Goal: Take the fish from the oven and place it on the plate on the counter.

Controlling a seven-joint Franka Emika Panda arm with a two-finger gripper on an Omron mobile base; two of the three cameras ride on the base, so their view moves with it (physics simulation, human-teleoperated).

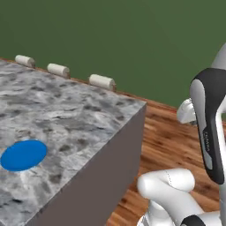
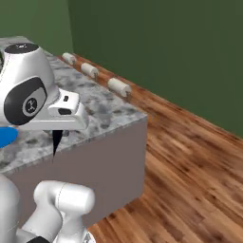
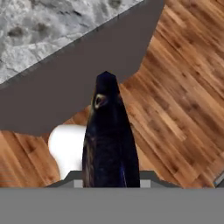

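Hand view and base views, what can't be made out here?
- Fish: tail end cut off by the hand view's bottom edge; gripper fingertips hidden behind it.
- Plate: right base view, mostly hidden by the arm and left edge.
- Counter: cut off by the left base view's left edge.

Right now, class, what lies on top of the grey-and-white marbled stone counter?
On the grey-and-white marbled stone counter lies a flat round bright blue plate, bare on top. In the right base view the picture's left edge cuts off much of the plate.
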